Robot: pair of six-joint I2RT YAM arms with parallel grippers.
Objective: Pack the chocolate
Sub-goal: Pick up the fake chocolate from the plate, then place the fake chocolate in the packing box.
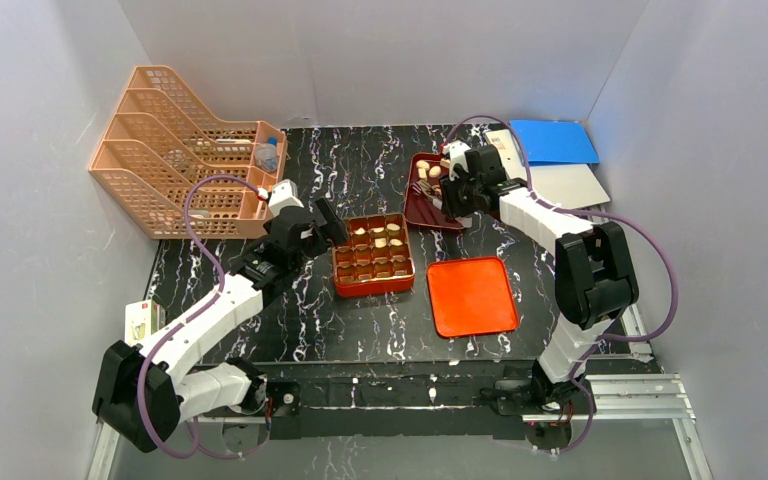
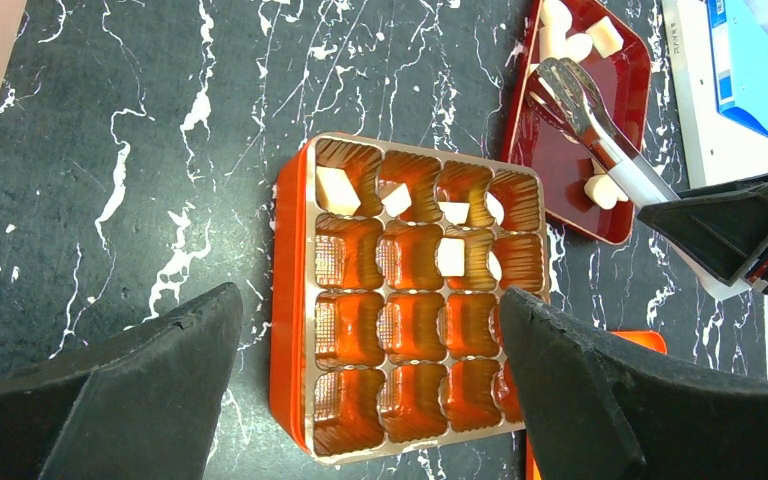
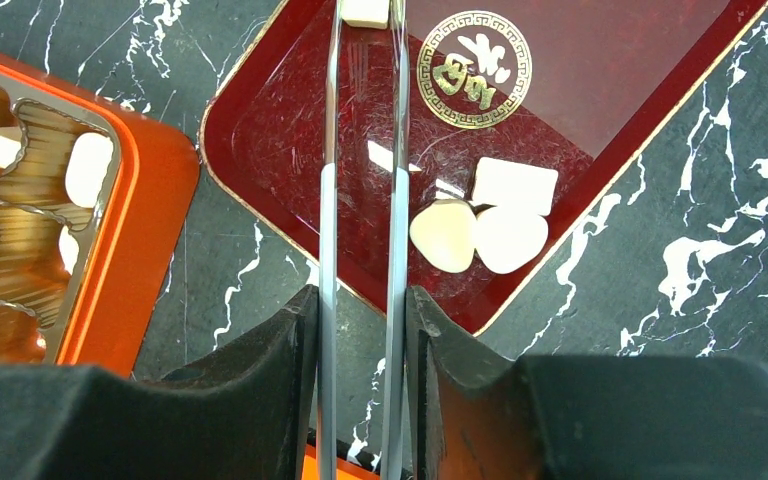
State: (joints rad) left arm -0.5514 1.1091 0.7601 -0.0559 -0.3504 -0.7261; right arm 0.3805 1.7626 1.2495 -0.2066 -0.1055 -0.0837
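Observation:
The orange-red compartmented box (image 1: pixel 373 255) sits mid-table with pale chocolate pieces (image 2: pixel 337 190) in its far two rows. My left gripper (image 2: pixel 370 295) hangs open by the box's left edge, holding nothing. More chocolate (image 3: pixel 480 225) lies in the dark red tray (image 3: pixel 610 80) behind and to the right. My right gripper (image 3: pixel 362 295) is shut on metal tongs (image 3: pixel 397 150), its fingers pressing both arms. The tongs reach over the tray, their tips on either side of one piece (image 3: pixel 365 12) at the frame's top edge. Whether the tips are squeezing it, I cannot tell.
A flat orange-red lid (image 1: pixel 472 295) lies right of the box. A peach mesh file rack (image 1: pixel 185 150) stands at the back left. A blue folder (image 1: pixel 552 140) and a white sheet (image 1: pixel 572 185) lie at the back right. A small carton (image 1: pixel 142 320) sits off the mat's left edge.

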